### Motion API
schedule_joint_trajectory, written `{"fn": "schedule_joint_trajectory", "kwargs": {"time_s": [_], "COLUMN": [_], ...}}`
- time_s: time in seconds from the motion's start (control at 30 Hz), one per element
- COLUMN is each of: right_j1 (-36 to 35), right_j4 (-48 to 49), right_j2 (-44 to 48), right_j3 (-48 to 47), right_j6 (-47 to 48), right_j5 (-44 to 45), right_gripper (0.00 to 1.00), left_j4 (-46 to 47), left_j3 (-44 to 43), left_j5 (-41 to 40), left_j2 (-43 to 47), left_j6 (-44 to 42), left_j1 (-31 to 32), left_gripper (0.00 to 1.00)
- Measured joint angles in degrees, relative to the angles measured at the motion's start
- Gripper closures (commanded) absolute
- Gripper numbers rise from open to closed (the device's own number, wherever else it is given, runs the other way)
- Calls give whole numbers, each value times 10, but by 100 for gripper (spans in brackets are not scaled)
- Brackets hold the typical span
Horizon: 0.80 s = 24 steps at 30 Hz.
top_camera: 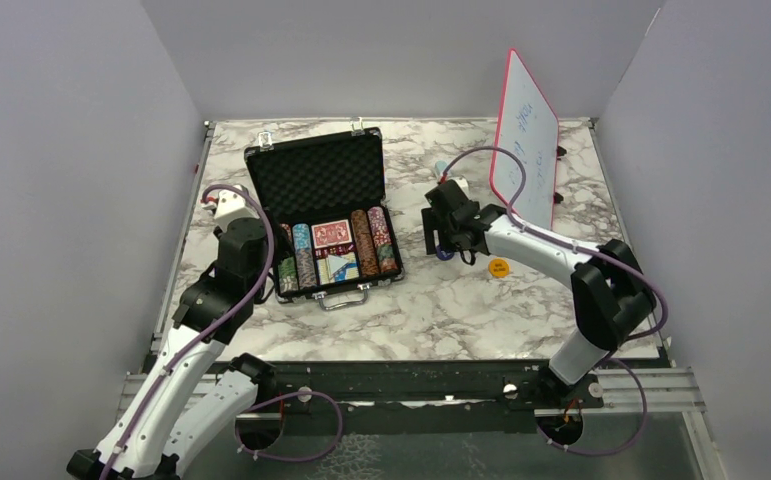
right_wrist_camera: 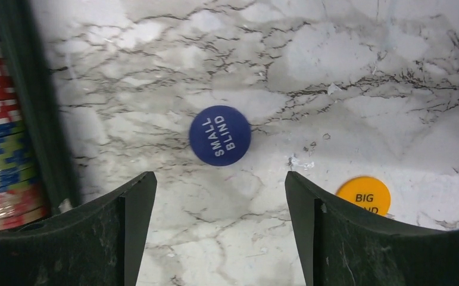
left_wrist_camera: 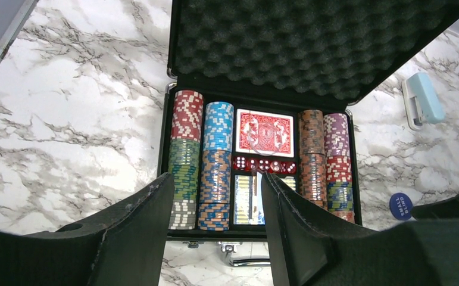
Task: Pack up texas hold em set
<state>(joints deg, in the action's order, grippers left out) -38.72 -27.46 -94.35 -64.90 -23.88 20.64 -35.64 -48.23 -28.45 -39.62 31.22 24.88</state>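
The black briefcase (top_camera: 316, 175) lies open mid-table, its foam-lined lid (left_wrist_camera: 274, 47) tilted back. Inside are rows of striped poker chips (left_wrist_camera: 215, 161), a red card deck (left_wrist_camera: 265, 132), red dice (left_wrist_camera: 264, 165) and a second deck (left_wrist_camera: 247, 196). My left gripper (left_wrist_camera: 216, 176) hangs open above the case's left side, holding nothing. A blue "small blind" button (right_wrist_camera: 219, 135) lies on the marble right of the case. My right gripper (right_wrist_camera: 219, 174) is open just short of it, empty. A yellow "big blind" button (right_wrist_camera: 364, 193) lies beside the right finger.
A red-framed whiteboard (top_camera: 524, 140) leans at the back right. A pale blue oblong block (left_wrist_camera: 424, 98) lies behind the right arm. A small white camera housing sits on my left wrist. Grey walls close in the marble table (top_camera: 431, 310) on three sides.
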Motion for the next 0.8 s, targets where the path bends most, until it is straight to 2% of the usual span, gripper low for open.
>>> {"fn": "schedule_joint_trajectory", "kwargs": {"time_s": [0.17, 0.57, 0.8], "right_j1": [32, 46, 48], "right_j4": [14, 40, 48], "right_j2": [-38, -95, -105], "right_j3": [7, 6, -2], "right_j6": [15, 35, 35], "right_j5": [-38, -91, -97], "right_gripper": [19, 25, 38], "left_j4": [1, 4, 9], "left_j3": [6, 9, 11], "left_j5": [6, 14, 21], "left_j2": [5, 9, 6], "left_j6": [0, 7, 8], "left_j1": [0, 0, 0], "left_gripper": [41, 41, 41]}}
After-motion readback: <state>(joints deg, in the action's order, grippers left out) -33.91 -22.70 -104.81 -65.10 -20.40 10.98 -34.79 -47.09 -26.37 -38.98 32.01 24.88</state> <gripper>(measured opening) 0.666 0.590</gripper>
